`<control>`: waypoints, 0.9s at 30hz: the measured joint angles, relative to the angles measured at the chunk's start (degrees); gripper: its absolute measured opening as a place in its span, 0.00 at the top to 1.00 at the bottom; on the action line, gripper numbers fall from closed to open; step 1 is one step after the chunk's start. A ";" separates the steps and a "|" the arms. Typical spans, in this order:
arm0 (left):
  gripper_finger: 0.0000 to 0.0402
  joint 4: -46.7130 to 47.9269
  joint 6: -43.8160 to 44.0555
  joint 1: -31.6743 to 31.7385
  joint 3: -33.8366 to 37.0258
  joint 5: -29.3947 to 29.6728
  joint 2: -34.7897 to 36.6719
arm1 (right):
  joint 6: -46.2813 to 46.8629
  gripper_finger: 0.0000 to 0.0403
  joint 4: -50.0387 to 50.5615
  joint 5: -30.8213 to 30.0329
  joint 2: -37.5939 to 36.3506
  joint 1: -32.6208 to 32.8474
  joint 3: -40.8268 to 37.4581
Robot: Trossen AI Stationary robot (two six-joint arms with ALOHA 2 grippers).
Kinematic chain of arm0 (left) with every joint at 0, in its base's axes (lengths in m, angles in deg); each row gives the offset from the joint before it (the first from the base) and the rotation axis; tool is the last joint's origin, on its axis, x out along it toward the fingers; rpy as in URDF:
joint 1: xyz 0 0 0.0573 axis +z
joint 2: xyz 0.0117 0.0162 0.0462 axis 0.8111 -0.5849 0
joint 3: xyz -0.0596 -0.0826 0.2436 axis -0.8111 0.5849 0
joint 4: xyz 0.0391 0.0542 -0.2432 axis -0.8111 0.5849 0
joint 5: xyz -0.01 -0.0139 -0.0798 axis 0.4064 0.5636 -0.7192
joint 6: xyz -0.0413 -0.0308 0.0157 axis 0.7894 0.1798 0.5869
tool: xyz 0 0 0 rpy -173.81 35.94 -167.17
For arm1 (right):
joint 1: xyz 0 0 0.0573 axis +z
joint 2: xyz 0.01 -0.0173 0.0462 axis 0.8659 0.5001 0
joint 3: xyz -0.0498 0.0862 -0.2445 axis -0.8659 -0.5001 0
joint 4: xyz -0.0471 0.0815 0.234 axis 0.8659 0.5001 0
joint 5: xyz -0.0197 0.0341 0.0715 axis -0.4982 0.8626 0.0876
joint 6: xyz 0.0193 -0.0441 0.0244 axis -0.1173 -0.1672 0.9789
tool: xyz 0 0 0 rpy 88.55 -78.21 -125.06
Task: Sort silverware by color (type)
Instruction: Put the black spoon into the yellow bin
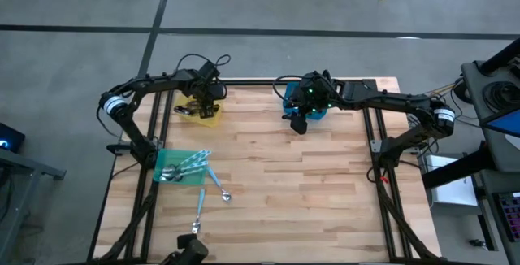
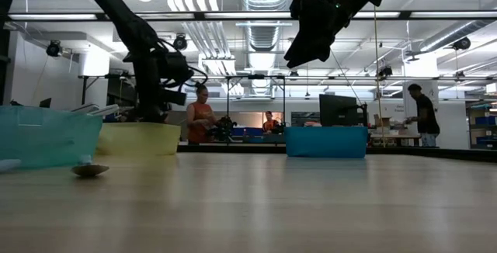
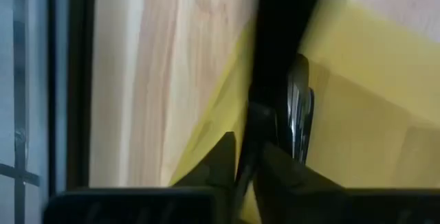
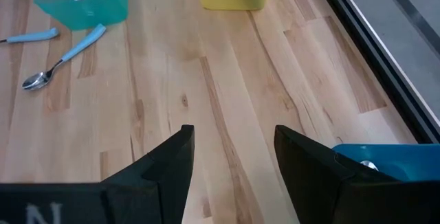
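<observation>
Left wrist view: left gripper (image 3: 249, 157) fingers clenched on dark utensil (image 3: 278, 59) over yellow bin (image 3: 357, 114). We advise release low, inside walls. Right gripper (image 4: 234, 155) released, waiting above blue bin (image 4: 385, 161).

Low view, table level. Green bin (image 2: 43, 133) sitting at far left, utensil handles (image 2: 93, 110) sticking out above its rim. Spoon bowl (image 2: 90, 171) lying on the wooden table (image 2: 272, 206) just beside it. Yellow bin (image 2: 140, 138) standing behind, left arm (image 2: 144, 51) reaching down over it. Blue bin (image 2: 326, 141) sitting centre-right, right gripper (image 2: 311, 32) hanging above. People standing in the room beyond.
</observation>
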 joint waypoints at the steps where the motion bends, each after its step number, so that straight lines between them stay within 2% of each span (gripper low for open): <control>1: 0.97 0.09 0.07 0.00 -0.31 -0.02 0.03 | 0.00 0.52 -0.02 0.00 0.00 0.00 0.00; 7: 0.98 2.34 1.96 0.00 -2.59 0.18 1.18 | 0.20 0.52 -0.15 0.00 0.00 0.00 0.00; 17: 0.98 16.28 8.39 -0.02 -10.58 0.22 1.52 | 0.38 0.52 -0.41 0.00 0.00 0.00 0.00; 24: 0.98 17.90 8.25 -0.02 -13.04 0.25 1.57 | 0.57 0.52 -0.45 0.00 0.00 0.00 0.00; 27: 0.98 22.92 9.77 -0.28 -13.83 0.27 1.57 | 0.71 0.52 -0.45 0.00 0.00 0.00 0.00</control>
